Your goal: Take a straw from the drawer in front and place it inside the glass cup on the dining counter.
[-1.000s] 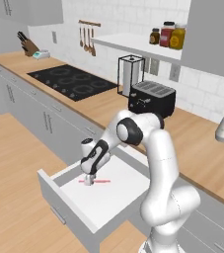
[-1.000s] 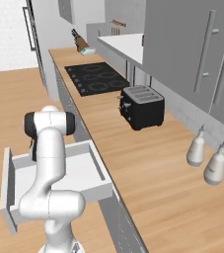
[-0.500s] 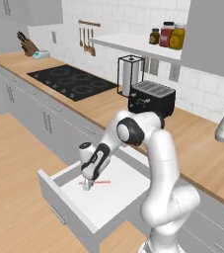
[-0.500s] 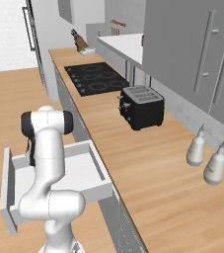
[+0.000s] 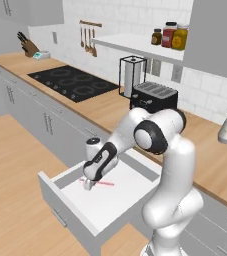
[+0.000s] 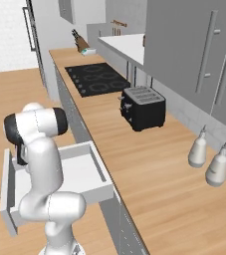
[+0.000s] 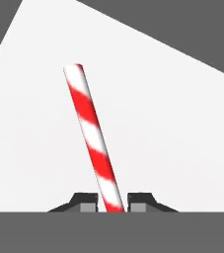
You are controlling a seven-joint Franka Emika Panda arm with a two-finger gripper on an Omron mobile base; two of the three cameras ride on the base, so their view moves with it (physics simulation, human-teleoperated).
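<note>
On the left of the left base view we see the drawer (image 5: 96, 210) pulled open toward the near side, its white floor bare but for the straw (image 5: 103, 183). The straw lies flat near the drawer's left part, and our gripper (image 5: 88, 184) is down on its left end. In the hand view the straw (image 7: 93, 138) runs up and away from between the two dark fingertips (image 7: 88, 201), which sit a little clear of its sides, so we judge the claw to be open around the straw near one end.

We expect the straw to be very light and fairly stiff, but smooth and round, so it may roll or swivel in a two-point pinch. Held near its end, the long free part could swing as we lift. A hold nearer the middle would be steadier, though an end grip leaves more length free to drop into the glass.

To the right, in the right base view, our own white arm covers much of the drawer (image 6: 97, 161), hiding straw and claw. How deep the pads sit around the straw is cut off at the hand view's lower edge.
</note>
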